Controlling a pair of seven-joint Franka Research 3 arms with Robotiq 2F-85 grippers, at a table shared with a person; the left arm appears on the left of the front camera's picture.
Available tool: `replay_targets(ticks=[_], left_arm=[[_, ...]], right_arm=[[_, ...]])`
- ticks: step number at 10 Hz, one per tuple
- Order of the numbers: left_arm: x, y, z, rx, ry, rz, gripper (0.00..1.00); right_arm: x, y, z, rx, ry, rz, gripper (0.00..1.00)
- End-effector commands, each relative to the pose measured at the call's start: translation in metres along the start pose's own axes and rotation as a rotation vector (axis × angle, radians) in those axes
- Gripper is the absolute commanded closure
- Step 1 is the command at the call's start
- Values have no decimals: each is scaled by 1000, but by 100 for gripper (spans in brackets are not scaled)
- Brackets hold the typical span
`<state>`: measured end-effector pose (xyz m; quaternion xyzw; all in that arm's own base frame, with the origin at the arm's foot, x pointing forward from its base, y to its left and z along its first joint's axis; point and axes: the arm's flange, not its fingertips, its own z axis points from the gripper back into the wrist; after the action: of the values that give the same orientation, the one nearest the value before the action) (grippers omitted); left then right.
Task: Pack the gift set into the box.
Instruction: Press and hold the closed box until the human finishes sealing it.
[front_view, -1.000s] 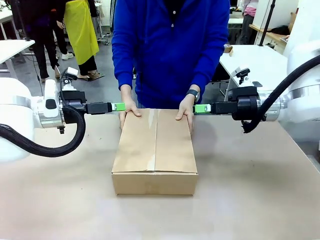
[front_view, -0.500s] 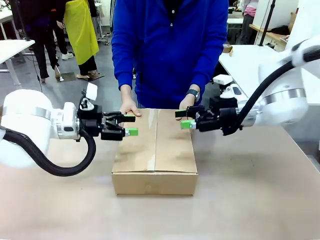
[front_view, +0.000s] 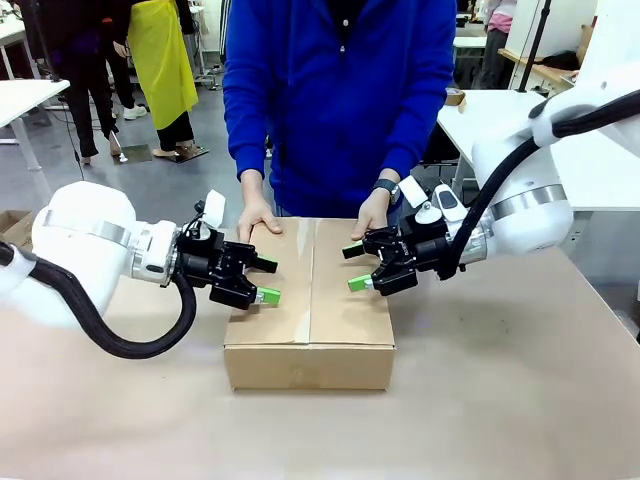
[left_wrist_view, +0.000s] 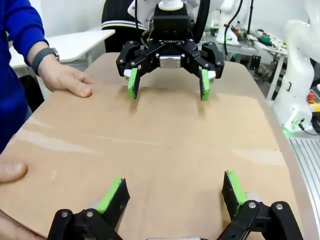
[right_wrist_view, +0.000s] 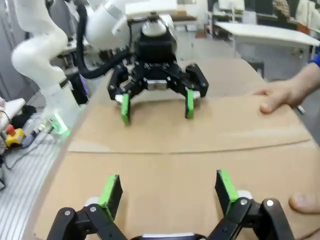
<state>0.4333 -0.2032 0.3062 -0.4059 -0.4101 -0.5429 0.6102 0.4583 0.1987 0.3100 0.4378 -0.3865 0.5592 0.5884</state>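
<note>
The box (front_view: 310, 300) lies on the table with its top flaps folded shut, the seam running away from me. The gift set is hidden. A person in blue presses both hands (front_view: 258, 218) on the far edge of the flaps. My left gripper (front_view: 266, 280) is open and hovers over the box's left edge, pointing right. Facing it over the right half is my right gripper (front_view: 354, 268), also open. In the left wrist view my own gripper (left_wrist_view: 173, 186) hangs just above the cardboard (left_wrist_view: 160, 145), opposite the right gripper (left_wrist_view: 168, 93). The right wrist view mirrors this: its own gripper (right_wrist_view: 168, 186), the left gripper (right_wrist_view: 157, 110).
The tan table (front_view: 500, 400) has free room in front of the box and on both sides. The person's hand (left_wrist_view: 65, 80) rests on the flap near the right gripper. White tables and other people stand far behind.
Both grippers have come in from beside the box's far corners to over its top, lower and nearer the front, with fingers spread. The person's hands have stayed on the flaps.
</note>
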Motion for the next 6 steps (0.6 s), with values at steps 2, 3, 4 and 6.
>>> replay_targets(ticks=[2, 3, 4, 6], left_arm=[[-9, 13, -8, 32, 97, -5, 0], [-11, 14, -8, 39, 101, -15, 0], [-11, 15, -5, 34, 96, -18, 0], [4, 7, -7, 17, 46, -18, 0]], right_arm=[[-5, 0, -15, -148, 103, 45, 0], [-10, 0, -16, -129, 124, 10, 0], [-15, -1, -18, -114, 146, -34, 0], [-2, -3, -8, -98, 94, 0, 0]])
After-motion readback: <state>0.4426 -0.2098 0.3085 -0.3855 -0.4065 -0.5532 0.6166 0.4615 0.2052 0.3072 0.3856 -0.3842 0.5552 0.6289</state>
